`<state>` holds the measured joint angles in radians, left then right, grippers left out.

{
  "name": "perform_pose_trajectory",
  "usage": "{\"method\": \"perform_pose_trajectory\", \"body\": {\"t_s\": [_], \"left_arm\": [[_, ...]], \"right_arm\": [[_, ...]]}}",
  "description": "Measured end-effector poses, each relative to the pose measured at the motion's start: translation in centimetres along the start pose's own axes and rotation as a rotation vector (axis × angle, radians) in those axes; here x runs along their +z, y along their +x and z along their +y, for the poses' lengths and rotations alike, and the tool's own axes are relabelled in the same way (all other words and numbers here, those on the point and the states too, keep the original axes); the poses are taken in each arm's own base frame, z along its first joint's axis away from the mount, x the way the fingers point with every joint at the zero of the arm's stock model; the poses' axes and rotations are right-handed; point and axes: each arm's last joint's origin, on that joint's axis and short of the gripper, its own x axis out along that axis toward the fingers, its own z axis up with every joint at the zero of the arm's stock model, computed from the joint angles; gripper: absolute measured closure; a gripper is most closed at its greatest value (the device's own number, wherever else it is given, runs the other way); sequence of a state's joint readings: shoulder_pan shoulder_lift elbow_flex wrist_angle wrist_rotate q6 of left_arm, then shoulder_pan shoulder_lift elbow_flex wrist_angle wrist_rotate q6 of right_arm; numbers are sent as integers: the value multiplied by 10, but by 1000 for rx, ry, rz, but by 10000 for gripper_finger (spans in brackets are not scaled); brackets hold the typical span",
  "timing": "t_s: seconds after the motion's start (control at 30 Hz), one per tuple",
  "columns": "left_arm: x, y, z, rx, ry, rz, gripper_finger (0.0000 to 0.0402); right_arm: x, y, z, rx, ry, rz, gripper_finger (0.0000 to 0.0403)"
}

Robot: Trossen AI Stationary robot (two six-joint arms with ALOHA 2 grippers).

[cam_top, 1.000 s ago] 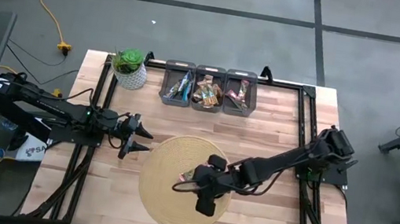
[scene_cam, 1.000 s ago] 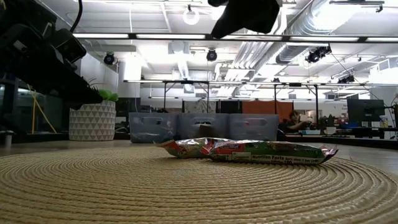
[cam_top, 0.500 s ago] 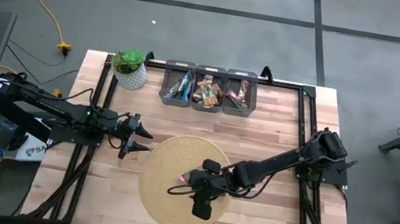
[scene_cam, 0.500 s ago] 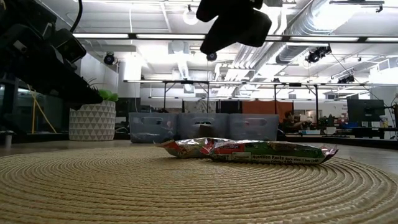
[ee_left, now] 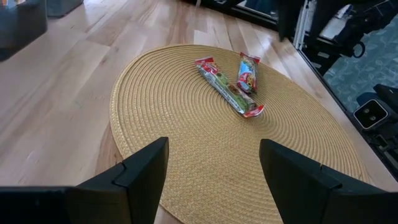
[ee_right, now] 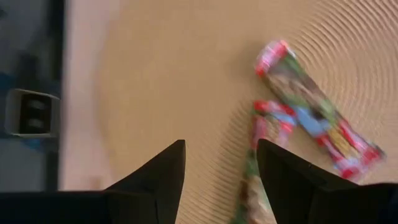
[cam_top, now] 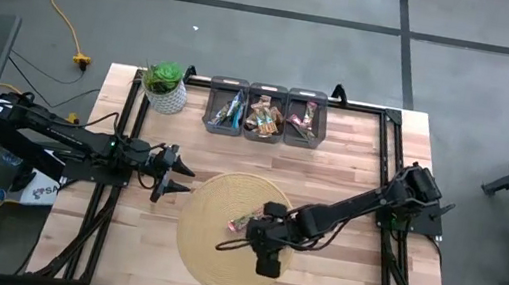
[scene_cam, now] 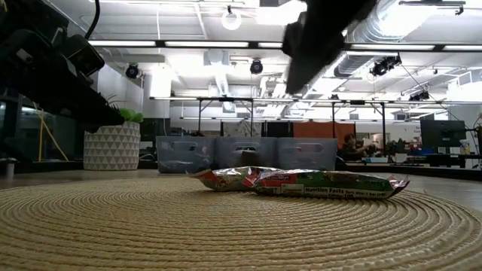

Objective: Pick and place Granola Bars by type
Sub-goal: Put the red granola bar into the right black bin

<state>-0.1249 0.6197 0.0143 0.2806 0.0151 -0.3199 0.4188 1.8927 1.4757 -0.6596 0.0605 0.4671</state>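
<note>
Two foil-wrapped granola bars lie flat on the round woven mat point(cam_top: 207, 257). One is red and green point(ee_left: 225, 93), the other red and light blue point(ee_left: 248, 71), and their ends nearly meet in a V. They also show in the high view point(cam_top: 242, 225), the low view point(scene_cam: 301, 181) and the right wrist view point(ee_right: 317, 121). My right gripper point(cam_top: 250, 240) hangs open above the mat, just near of the bars and touching nothing. My left gripper point(cam_top: 174, 177) waits open over the bare wood, left of the mat.
Three grey bins point(cam_top: 265, 114) with sorted bars stand in a row at the table's far edge. A potted plant point(cam_top: 165, 89) stands to their left. Black frame rails point(cam_top: 388, 163) run along the table's sides.
My right gripper has come lower over the mat while drifting toward the table's left edge. It has then swung back toward the right edge and turned. It stays open. The bars have not moved.
</note>
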Motion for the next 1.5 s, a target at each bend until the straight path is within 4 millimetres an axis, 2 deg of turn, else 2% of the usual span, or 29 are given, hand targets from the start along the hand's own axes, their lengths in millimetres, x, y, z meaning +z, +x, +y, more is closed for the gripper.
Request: {"method": "perform_pose_trajectory", "body": {"t_s": [0.2, 0.33, 0.53, 0.73, 1.07, 1.5], "left_arm": [[0, 0, 0, 0, 0, 0, 153], [0, 0, 0, 0, 0, 0, 153], [0, 0, 0, 0, 0, 0, 153], [0, 0, 0, 0, 0, 0, 153], [0, 0, 0, 0, 0, 0, 153], [0, 0, 0, 0, 0, 0, 153]], "right_arm": [[-16, 16, -14, -9, 80, 77, 219], [-36, 33, -22, -18, 136, 115, 219], [-48, 45, -28, -8, 152, 104, 219], [-53, 49, -31, -32, 152, 101, 219], [-50, 49, -34, -73, 163, 54, 219], [-47, 49, -33, -64, 67, 34, 219]]}}
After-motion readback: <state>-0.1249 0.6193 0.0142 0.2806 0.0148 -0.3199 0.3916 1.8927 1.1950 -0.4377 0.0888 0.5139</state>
